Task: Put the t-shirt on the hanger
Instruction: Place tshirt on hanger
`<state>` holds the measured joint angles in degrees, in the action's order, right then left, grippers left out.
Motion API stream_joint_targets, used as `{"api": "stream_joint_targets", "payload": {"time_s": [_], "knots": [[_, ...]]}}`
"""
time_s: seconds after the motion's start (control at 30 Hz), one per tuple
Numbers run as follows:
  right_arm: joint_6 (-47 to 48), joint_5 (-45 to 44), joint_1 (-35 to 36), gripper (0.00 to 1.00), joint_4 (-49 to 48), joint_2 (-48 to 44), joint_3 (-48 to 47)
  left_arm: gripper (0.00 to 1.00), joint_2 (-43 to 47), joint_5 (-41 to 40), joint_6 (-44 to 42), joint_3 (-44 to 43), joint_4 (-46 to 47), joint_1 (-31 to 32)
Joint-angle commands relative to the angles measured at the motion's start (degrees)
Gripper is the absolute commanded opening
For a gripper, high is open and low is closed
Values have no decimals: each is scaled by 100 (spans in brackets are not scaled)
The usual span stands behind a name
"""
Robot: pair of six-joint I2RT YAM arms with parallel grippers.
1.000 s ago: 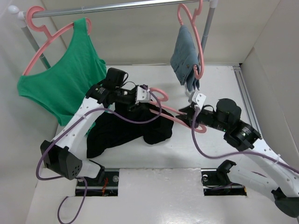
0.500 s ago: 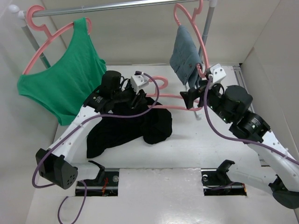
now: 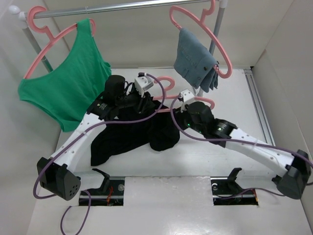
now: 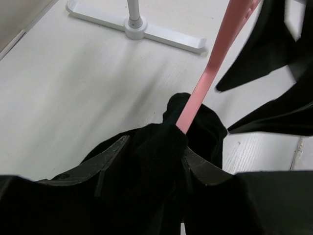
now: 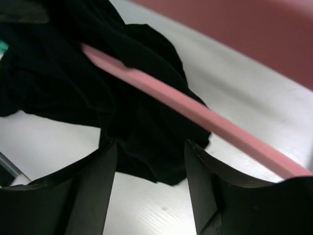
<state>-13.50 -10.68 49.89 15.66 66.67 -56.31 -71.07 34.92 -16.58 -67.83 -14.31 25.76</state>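
Here we have the left gripper [image 4: 151, 157] clenched on a bunched fold of the t-shirt [image 3: 132, 137], holding it up from the table [image 3: 161, 169] so the hanger [image 4: 211, 73] can run inside, while the right gripper [image 5: 149, 159] hangs wide open just above the hanger, seemingly ready to steady it.

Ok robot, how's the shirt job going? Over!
Left tool shut on the t-shirt. Right tool open, above the hanger. One hanger arm inside the cloth, shirt mostly on the table. Nothing in the way.
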Motion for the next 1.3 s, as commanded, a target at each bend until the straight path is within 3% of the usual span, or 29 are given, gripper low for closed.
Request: {"api": "stream_joint_targets", "payload": {"time_s": [0.0,0.1,0.3,0.5,0.67,0.93,1.27], "knots": [[-609,241,21,63,-1028,528,-240,0,216,305,129,86,516,-27],[-1311,242,73,62,-1275,838,-169,0,216,305,129,86,578,-27],[-2358,-636,390,61,-1276,1128,217,0,269,305,129,139,692,-27],[-2657,-1190,504,58,-671,1199,218,0,269,358,243,192,797,-27],[-2510,-2691,1145,60,96,420,-21,0,269,358,243,296,859,-27],[-2931,-2509,1199,60,-555,582,578,0,269,410,410,245,912,-27],[-2939,-2703,1199,58,-784,1619,-125,0,269,411,471,244,859,-27]]}}
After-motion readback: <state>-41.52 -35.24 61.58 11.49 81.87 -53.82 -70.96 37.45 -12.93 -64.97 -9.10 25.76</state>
